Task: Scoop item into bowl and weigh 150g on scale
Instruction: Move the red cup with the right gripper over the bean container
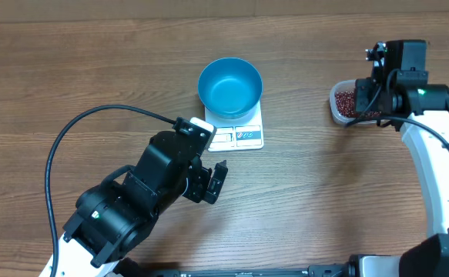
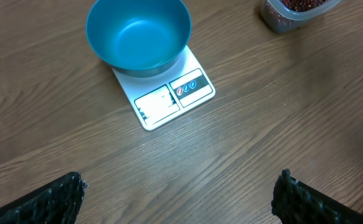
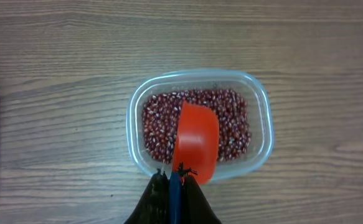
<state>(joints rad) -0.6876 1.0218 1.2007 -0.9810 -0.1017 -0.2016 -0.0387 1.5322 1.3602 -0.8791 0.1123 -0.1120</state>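
**Wooden table [image 1: 70, 69], scoop held above the beans**

Your right gripper [image 3: 175, 182] is clamped tight on the handle of the orange scoop [image 3: 197, 142], whose cup is held over the beans [image 3: 159, 124] inside the clear container [image 3: 263, 134]. The left gripper [image 1: 209, 183] hangs fully spread and empty near the scale [image 1: 243, 137], which carries the blue bowl [image 1: 229, 86] (no beans in it yet).

Risks, as I judge them:
- Dig too steeply and you may shove the light container across the table or tip it.
- Lift a heaped scoop and beans may roll off on the way, since bowl and container sit well apart.
- Nudge the bowl and you would upset the reading.
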